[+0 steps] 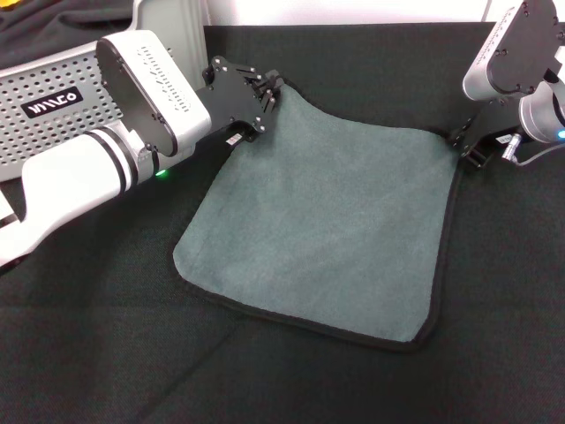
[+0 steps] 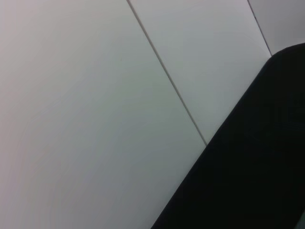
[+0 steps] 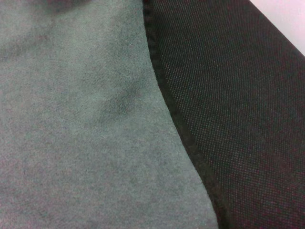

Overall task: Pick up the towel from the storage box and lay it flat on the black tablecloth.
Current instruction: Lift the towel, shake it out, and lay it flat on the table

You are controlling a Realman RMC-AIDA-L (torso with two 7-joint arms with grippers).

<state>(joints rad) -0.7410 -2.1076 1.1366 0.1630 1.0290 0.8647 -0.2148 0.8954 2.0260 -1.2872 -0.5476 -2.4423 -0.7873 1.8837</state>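
Towel [image 1: 331, 221] spread grey-green face up on the tablecloth [image 1: 88, 353], box [image 1: 53, 110] at the far left, left gripper [image 1: 265, 91] pinching the far left corner, right gripper [image 1: 472, 152] at the far right corner, grip state unclear.

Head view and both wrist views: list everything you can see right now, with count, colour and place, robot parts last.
Square plush towel: one, grey-green face up with black hem, spread on the cloth at centre.
Large black fabric tablecloth: one, black, covering the work surface under the towel.
Perforated plastic storage box: one, pale grey with black label, far left, behind the left arm.
Left gripper: one, black, at the towel's far left corner.
Right gripper: one, black, at the towel's far right corner.
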